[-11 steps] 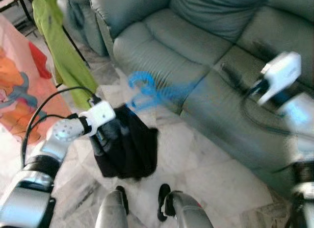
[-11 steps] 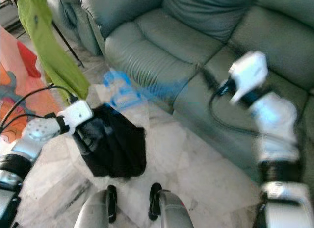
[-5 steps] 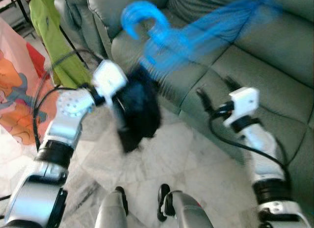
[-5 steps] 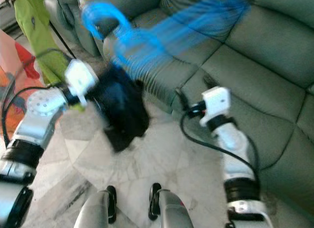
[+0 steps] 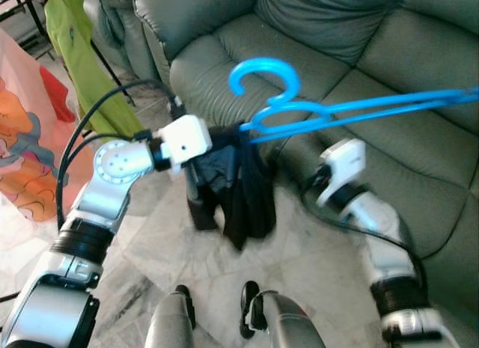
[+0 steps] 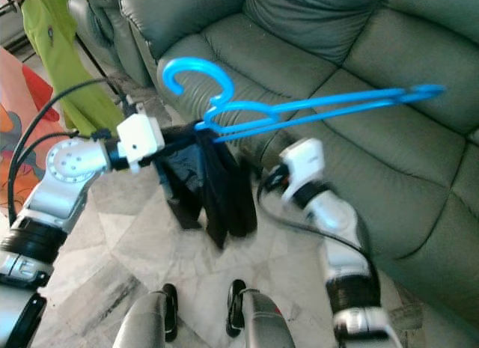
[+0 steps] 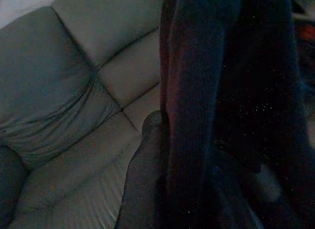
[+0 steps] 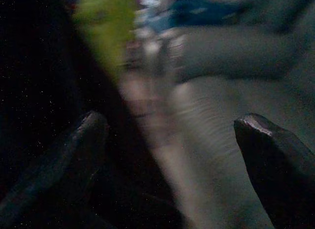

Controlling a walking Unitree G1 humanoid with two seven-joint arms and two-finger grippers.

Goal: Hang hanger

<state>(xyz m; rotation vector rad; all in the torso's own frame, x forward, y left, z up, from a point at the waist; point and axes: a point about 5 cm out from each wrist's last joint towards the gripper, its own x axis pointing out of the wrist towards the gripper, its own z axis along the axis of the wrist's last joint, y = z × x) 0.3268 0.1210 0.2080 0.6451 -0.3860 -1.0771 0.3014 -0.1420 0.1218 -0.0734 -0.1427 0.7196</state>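
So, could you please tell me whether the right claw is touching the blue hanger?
Apart. In the right wrist view the right claw is spread wide with nothing between its fingers, and in the left eye view the blue hanger passes above that wrist without contact.

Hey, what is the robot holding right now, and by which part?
The left gripper holds a black garment by its upper edge, with one end of the blue hanger inside it. The right gripper is open and holds nothing.
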